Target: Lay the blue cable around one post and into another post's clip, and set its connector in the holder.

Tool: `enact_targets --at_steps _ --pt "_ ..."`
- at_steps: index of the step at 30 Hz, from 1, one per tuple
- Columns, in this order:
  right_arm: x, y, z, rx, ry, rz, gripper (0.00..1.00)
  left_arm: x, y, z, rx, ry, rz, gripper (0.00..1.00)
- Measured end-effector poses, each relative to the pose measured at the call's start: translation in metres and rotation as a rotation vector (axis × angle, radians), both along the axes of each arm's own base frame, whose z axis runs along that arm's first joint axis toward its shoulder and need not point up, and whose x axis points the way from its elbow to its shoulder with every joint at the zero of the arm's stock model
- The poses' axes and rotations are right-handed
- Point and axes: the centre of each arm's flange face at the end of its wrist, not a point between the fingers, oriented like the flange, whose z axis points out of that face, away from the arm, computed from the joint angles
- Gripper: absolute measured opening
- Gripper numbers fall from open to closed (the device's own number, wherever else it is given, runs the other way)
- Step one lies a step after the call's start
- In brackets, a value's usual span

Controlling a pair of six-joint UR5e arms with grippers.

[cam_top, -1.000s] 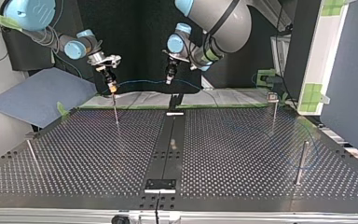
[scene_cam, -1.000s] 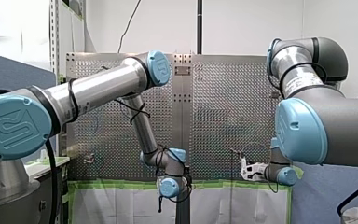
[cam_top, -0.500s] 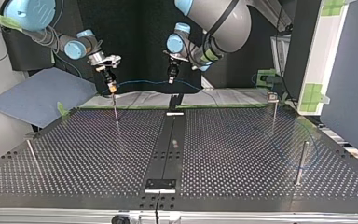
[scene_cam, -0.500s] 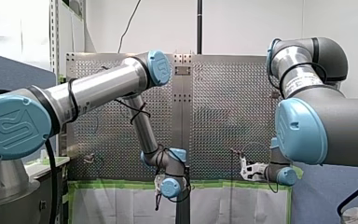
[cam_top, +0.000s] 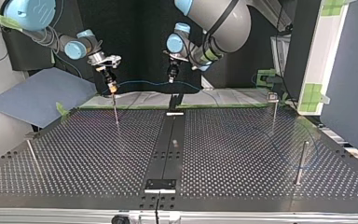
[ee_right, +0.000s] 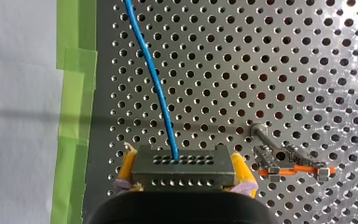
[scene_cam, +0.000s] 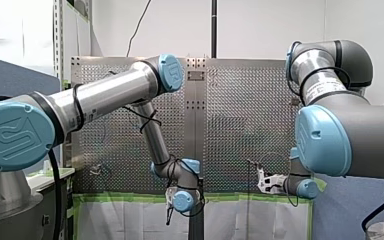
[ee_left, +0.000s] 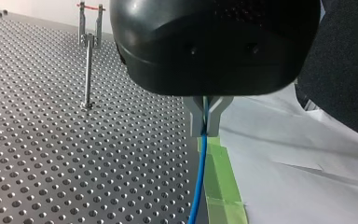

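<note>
Blue cable | pinched: left gripper | blocky perforated connector: right gripper

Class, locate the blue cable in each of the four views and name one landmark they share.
Front view: too faint to make out.
Top view: blue cable strung between my right gripper and my left gripper.
Left wrist view: hangs from the fingers.
Right wrist view: runs ahead from the gripped connector.
Landmark: the green tape.
</note>
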Motion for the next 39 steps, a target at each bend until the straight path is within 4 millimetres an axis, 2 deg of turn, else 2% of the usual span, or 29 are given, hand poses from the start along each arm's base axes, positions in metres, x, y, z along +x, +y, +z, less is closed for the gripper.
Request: enact_targets --at_steps 12,13,14,15,16,17,18,19,20,21,22,23,24,29,30,39 --pt "0.0013 0.0012 -0.0003 0.004 0.002 0.003 0.0 0.0003 -0.0012 0.0005 -0.003 -0.003 -0.005 0.0" --pt "0.0014 0.0012 -0.0003 0.003 0.003 0.003 0.0 0.0003 -0.0013 0.0006 -0.003 -0.003 -0.005 0.1" --pt "0.0014 0.0013 -0.0004 0.003 0.004 0.003 0.0 0.0004 -0.0014 0.0006 -0.004 -0.004 -0.006 0.1" --pt "0.0014 0.0014 -0.0004 0.002 0.005 0.004 0.0 0.0005 -0.0018 0.0007 -0.006 -0.005 -0.008 0.19" --pt "0.0015 0.0015 -0.0005 0.002 0.006 0.004 0.0 0.0004 -0.002 0.0006 -0.007 -0.005 -0.011 0.35" --pt "0.0015 0.0016 -0.0004 0.001 0.007 0.004 0.0 0.0002 -0.0021 0.0004 -0.008 -0.005 -0.013 0.35" --pt "0.0015 0.0016 -0.0005 0.001 0.008 0.004 0.0 0.0003 -0.0024 0.0006 -0.009 -0.005 -0.014 0.51" --pt "0.0015 0.0016 -0.0004 0.001 0.008 0.004 0.0 0.0004 -0.0025 0.0007 -0.01 -0.005 -0.015 0.63" --pt "0.0015 0.0016 -0.0004 0.001 0.009 0.004 0.0 0.0005 -0.0024 0.0007 -0.01 -0.005 -0.014 0.63" --pt "0.0015 0.0016 -0.0004 0.0 0.009 0.004 0.0 0.0007 -0.002 0.0005 -0.011 -0.004 -0.014 0.79" --pt "0.0015 0.0015 -0.0003 0.0 0.009 0.004 0.0 0.001 -0.0016 0.0005 -0.011 -0.004 -0.013 0.88" --pt "0.0015 0.0016 -0.0004 0.0 0.009 0.004 0.0 0.0013 -0.0014 0.0005 -0.011 -0.004 -0.012 0.88" --pt "0.0015 0.0016 -0.0004 0.0 0.009 0.004 0.0 0.0018 -0.0008 0.0005 -0.011 -0.003 -0.011 0.94" --pt "0.0015 0.0016 -0.0004 0.0 0.009 0.004 0.0 0.0027 0.002 0.0002 -0.011 0.002 0.007 0.94" --pt "0.0015 0.0016 -0.0005 0.0 0.009 0.004 0.0 0.0028 0.0025 0.0 -0.01 0.003 0.011 0.88" --pt "0.0015 0.0015 -0.0003 0.0 0.009 0.004 0.0 -0.0005 0.004 -0.0027 0.008 0.034 -0.006 0.88"
